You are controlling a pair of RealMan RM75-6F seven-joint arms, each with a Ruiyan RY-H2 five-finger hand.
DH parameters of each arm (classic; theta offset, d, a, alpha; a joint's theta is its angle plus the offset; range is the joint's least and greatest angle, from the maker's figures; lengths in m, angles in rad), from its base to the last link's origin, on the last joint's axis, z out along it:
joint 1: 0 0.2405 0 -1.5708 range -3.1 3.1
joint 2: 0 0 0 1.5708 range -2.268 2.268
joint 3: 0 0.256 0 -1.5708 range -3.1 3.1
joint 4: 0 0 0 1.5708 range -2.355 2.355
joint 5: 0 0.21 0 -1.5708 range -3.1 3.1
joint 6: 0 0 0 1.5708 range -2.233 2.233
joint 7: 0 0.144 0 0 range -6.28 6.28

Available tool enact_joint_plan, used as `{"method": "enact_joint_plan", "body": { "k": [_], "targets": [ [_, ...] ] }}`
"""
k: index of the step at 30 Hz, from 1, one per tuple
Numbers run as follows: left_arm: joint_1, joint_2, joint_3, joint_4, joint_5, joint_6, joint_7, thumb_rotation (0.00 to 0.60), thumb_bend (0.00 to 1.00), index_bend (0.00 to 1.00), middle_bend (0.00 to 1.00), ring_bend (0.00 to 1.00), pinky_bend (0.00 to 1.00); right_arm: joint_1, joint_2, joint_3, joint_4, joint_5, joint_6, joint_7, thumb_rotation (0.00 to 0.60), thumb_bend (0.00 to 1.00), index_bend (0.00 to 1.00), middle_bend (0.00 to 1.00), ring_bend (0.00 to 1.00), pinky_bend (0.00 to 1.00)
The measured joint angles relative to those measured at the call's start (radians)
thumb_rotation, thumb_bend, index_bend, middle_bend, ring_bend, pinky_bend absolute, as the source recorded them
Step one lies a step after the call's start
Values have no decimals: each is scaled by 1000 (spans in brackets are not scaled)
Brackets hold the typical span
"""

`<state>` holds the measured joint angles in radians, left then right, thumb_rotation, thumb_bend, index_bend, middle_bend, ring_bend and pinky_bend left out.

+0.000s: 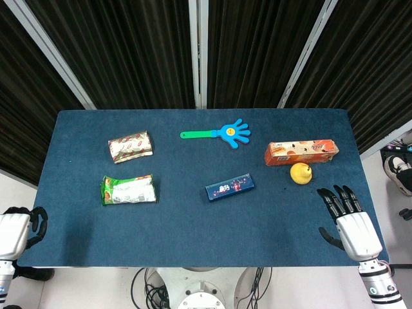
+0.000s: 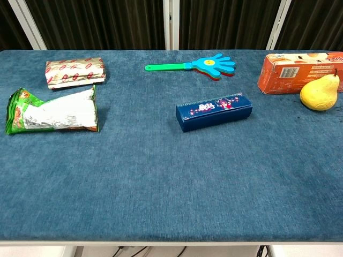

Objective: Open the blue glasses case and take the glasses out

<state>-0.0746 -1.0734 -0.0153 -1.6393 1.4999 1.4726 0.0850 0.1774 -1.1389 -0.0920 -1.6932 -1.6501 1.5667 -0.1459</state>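
While neither hand has yet touched anything, the task appears to stand at its first step, the approach to the yellow pear; the blue rectangular glasses case with a printed lid (image 1: 230, 187) lies shut and flat near the middle of the dark blue fabric-covered tabletop (image 1: 193, 238), its long axis running left to right with a slight tilt. The right hand (image 1: 347, 219) rests over the near right part of the tabletop, empty, with its dark fingers (image 1: 336, 201) extended and apart, pointing away from the robot; the case lies well apart from it, to its left and somewhat further from the robot. The left hand (image 1: 18, 230) sits at the near left edge of the tabletop, holding nothing, its fingers curled inward; the case is well apart from it too. Only the head view shows the hands. The yellow pear (image 1: 300, 172) and an orange printed carton (image 1: 301, 152) lie between the right hand and the far edge, to the right of the case. The next move probably calls for the nearer right hand to reach forward to the pear; whether glasses lie inside the case cannot be told.
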Motion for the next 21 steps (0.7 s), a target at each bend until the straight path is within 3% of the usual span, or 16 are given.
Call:
{"method": "enact_joint_plan", "body": {
  "k": [6,11,21],
  "targets": [
    [3,1,2,1,6,5,-6,600,358,688,715,552,431,40,-13,15,-20,-16,-86,-29,600,160,35,142,0,0],
    [1,0,1,1,2,2,-3,600,359,688,715,552,431,125,-50,56,-32,-6,-223,-59,600,219,193,201,0,0],
    [6,3,1,2,0,7,-16,600,358,688,715,552,431,392,-274,215,89,233,-604,-210,600,298,273,234,0,0]
  ]
}}
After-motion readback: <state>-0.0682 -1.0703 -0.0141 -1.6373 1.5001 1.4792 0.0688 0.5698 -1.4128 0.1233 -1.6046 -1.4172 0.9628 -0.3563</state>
